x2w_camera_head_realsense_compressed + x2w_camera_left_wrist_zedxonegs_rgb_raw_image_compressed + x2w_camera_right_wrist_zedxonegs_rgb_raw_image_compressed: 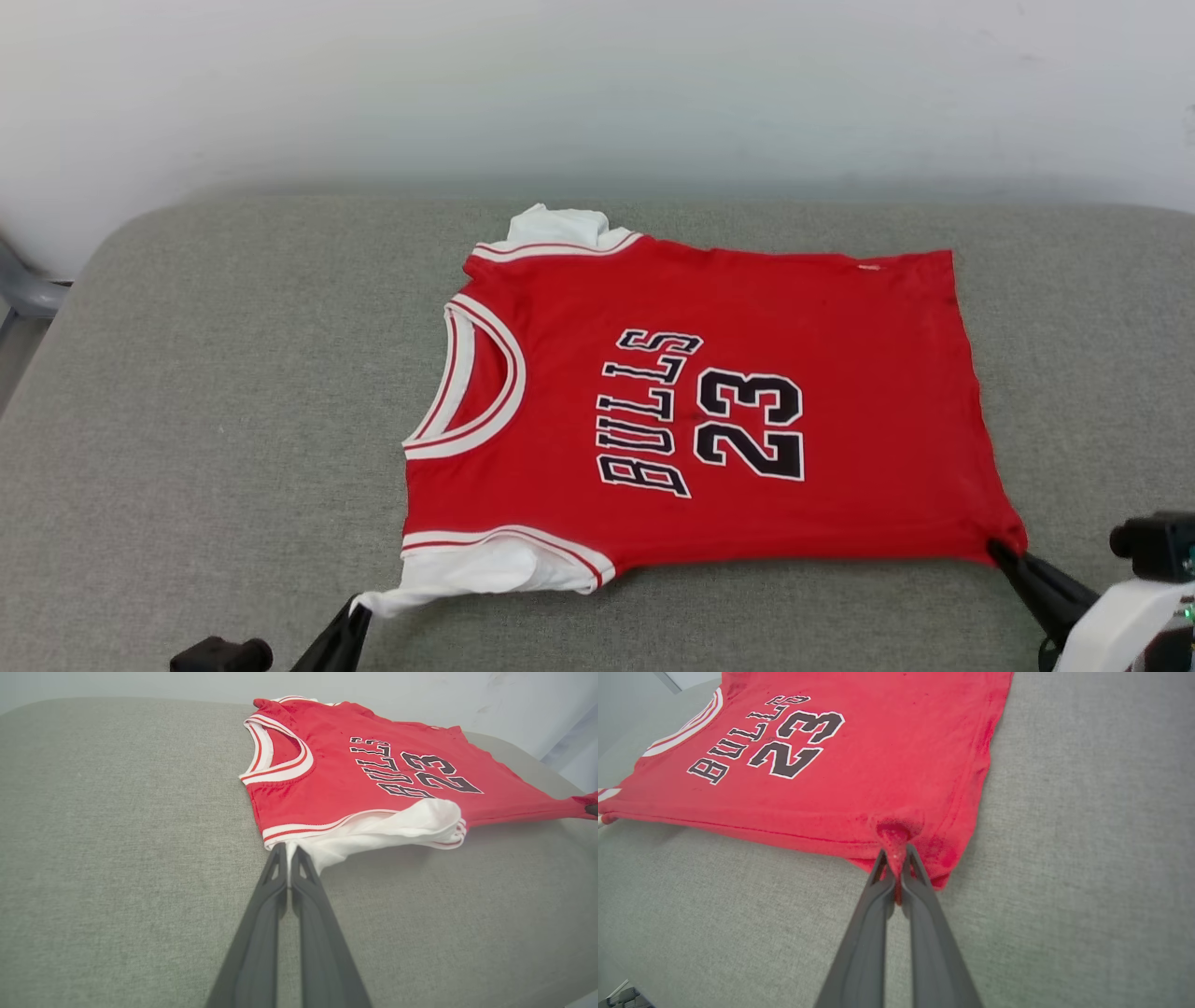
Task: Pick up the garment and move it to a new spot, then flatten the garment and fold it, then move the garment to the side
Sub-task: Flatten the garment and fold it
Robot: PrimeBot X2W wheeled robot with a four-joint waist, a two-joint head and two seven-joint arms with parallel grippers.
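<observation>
The garment point(709, 401), a red jersey numbered 23, lies spread on the grey padded surface point(187, 420). The left hand point(359, 609) pinches its near sleeve; the right hand point(997, 549) clamps its near hem corner.

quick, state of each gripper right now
left gripper: shut on the jersey, at its white sleeve
right gripper: shut on the jersey, at its red hem corner

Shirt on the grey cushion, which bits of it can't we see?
Underside of the shirt: all views, it lies flat on the cushion.
Far sleeve: head view, mostly tucked behind the red shoulder.
Bottom corner: right wrist view, squeezed in the right hand.
Tip of the near sleeve: left wrist view, pinched in the left hand.
</observation>
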